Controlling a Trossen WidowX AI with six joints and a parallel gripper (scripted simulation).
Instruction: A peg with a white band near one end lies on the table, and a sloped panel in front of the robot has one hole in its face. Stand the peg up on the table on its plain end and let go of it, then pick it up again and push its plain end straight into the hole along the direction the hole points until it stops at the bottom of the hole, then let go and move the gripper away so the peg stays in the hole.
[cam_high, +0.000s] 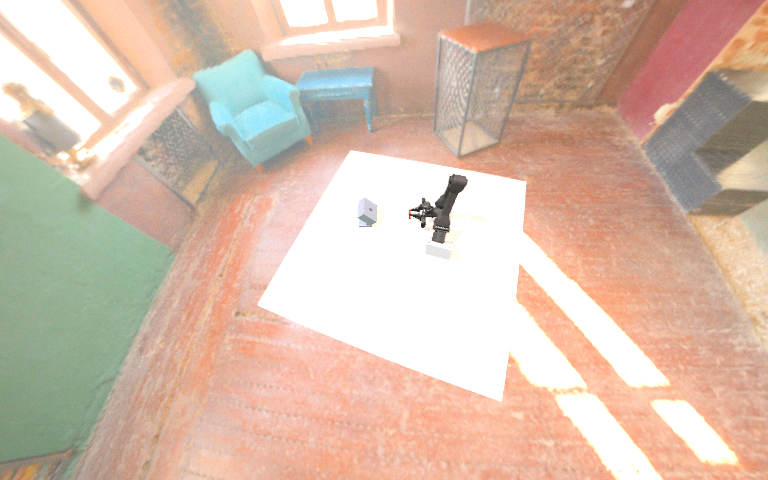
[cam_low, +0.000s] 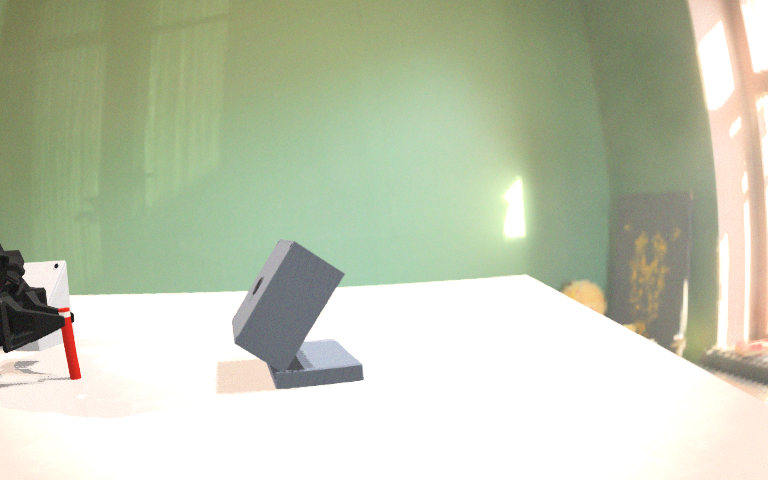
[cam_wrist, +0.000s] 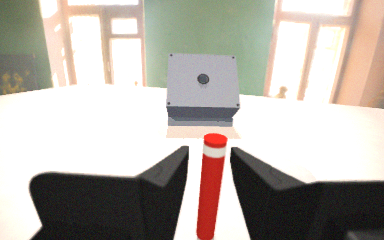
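The red peg (cam_high: 409, 217) (cam_low: 71, 353) (cam_wrist: 210, 195) has its white band near the top. Its plain end is down at the table, and it leans a little toward the arm in the exterior view. My gripper (cam_high: 412, 213) (cam_low: 67, 319) (cam_wrist: 209, 152) is open around the peg's upper part, with a gap on each side in the wrist view. The grey sloped panel (cam_high: 364, 212) (cam_low: 300, 305) (cam_wrist: 182, 92) stands beyond the peg, with its face tilted up toward the arm. Its dark hole (cam_high: 370, 209) (cam_low: 257, 285) (cam_wrist: 203, 79) is empty.
The panel's flat foot (cam_low: 334, 362) (cam_wrist: 200, 122) rests on the white table (cam_high: 385, 294) (cam_low: 481, 396). A pale block (cam_high: 438, 250) (cam_low: 50, 288) stands at the arm's base. A chair, a side table and a wire stand are off the table, on the floor.
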